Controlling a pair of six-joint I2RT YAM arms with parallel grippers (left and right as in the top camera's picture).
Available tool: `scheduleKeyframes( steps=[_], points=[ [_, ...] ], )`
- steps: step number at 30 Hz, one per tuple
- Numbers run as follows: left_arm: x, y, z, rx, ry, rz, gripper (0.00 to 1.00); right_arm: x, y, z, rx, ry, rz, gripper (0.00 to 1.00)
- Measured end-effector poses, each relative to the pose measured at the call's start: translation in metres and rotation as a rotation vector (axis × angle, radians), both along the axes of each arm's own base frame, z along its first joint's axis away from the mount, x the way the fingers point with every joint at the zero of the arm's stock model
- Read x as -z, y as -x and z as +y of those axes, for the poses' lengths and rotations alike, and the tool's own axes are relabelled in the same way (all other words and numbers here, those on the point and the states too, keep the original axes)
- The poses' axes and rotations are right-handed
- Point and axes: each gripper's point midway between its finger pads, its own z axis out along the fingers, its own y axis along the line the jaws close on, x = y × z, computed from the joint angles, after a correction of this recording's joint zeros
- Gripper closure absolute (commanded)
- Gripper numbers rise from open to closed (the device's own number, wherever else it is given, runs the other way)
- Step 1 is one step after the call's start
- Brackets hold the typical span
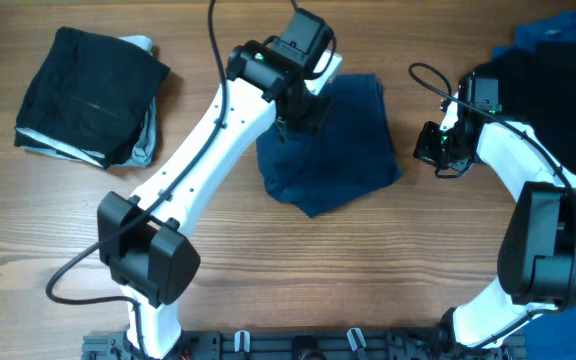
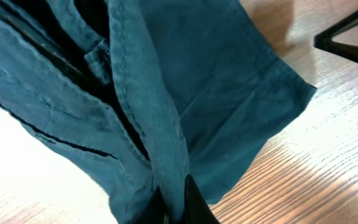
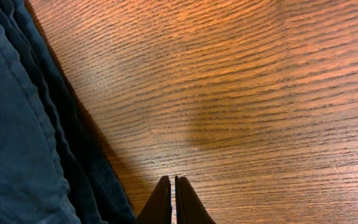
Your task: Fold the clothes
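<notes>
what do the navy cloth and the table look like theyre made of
The navy cloth looks like woven cotton, perhaps denim or twill, with a matte finish: stitched seams and soft creases show. The table looks like wood or a wood-look laminate with a slight sheen: fine grain lines run across it under a soft glare, and the look leaves open which it is.
</notes>
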Motion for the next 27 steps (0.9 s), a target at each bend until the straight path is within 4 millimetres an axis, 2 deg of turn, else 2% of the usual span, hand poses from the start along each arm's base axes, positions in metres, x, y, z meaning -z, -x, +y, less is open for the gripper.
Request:
scheduleKeyframes(
  steps=[6, 14, 16, 19, 22, 25, 27],
  points=[
    [0.005, 0.008, -0.021, 0.047, 0.005, -0.005, 0.96, 0.001, 0.003, -0.009, 0.028, -0.003, 0.011, 0.96],
    [0.055, 0.035, -0.078, 0.176, -0.026, 0.043, 0.96, 0.001, 0.004, -0.012, 0.038, -0.006, 0.019, 0.96],
    [0.052, 0.032, -0.095, 0.198, 0.009, 0.0, 0.96, 0.001, 0.007, -0.01, 0.036, -0.017, 0.027, 0.96],
    [0.044, 0.02, -0.11, 0.196, 0.066, -0.066, 0.96, 0.0, 0.009, -0.002, 0.026, -0.062, 0.033, 0.96],
    [0.04, 0.011, -0.111, 0.165, 0.091, -0.083, 0.96, 0.004, 0.012, 0.002, 0.022, -0.082, 0.038, 0.96],
    [0.039, 0.008, -0.111, 0.155, 0.1, -0.089, 0.94, 0.021, 0.019, 0.006, 0.021, -0.105, 0.0, 0.96],
    [0.037, 0.006, -0.113, 0.155, 0.108, -0.098, 0.92, 0.022, 0.016, 0.009, 0.028, -0.126, -0.05, 0.96]
  ],
)
